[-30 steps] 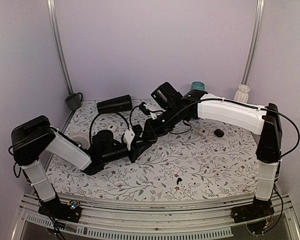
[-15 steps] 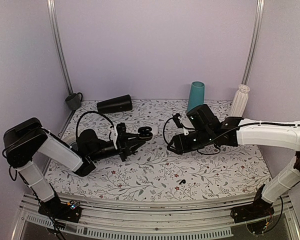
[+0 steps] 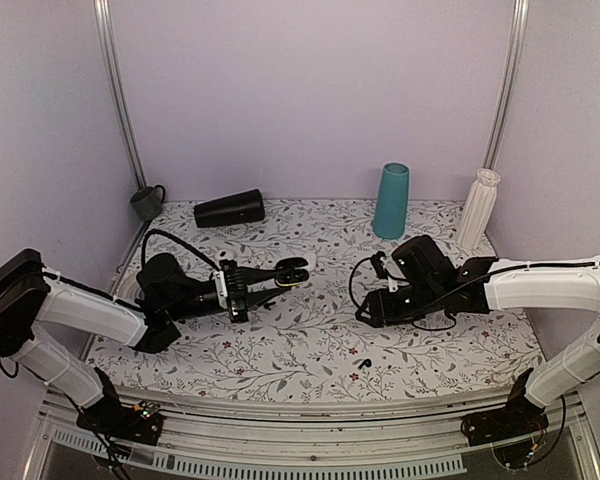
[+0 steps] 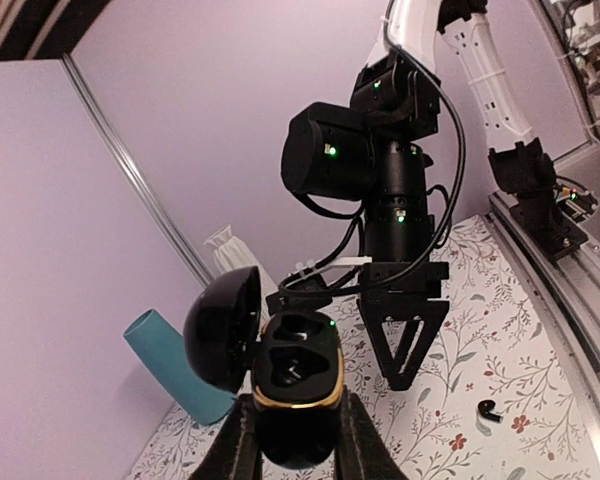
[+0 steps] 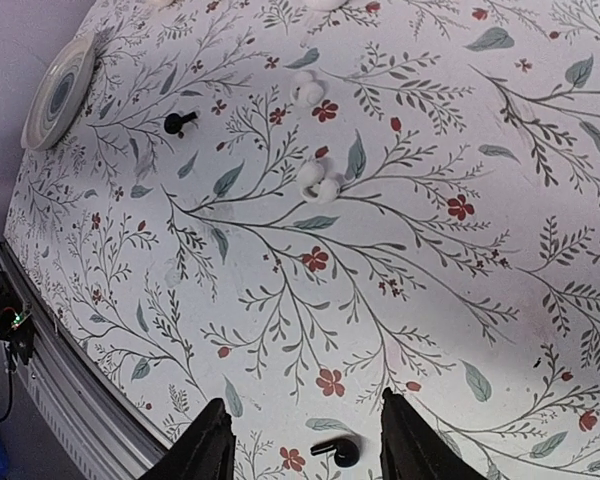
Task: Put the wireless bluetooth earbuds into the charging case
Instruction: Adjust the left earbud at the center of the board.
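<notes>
Table (image 3: 310, 330) w/ floral cloth. L arm (image 3: 90, 315) and R arm (image 3: 540, 280) are both stretched low over it, tools facing each other but well apart.

Teal cup (image 3: 391, 200) and white vase (image 3: 477, 207) stand upright beyond the R gripper, by the back wall. Black cylinder (image 3: 229, 209) lies on its side beyond the L gripper. Plate (image 5: 60, 90) sits far ahead of the R gripper's fingers, at the cloth's edge.

L gripper (image 4: 295, 410) is clamped on the charging case (image 4: 295, 365), one finger on each side of its lower half. Case is held up off the cloth, lid (image 4: 222, 328) swung open to the tool's left, gold rim showing. Wells are dark, so can't tell if anything sits in them.

R gripper (image 5: 303, 400) has its fingers spread w/ nothing held, tips pointing down.

One black earbud (image 5: 335, 452) lies on the cloth. In the R wrist view it shows in the gap btwn the fingers, touching neither. Second black earbud (image 5: 180, 123) lies well ahead of that tool, toward the plate. Two small white rounded bits (image 5: 320, 180) lie btwn the two.
</notes>
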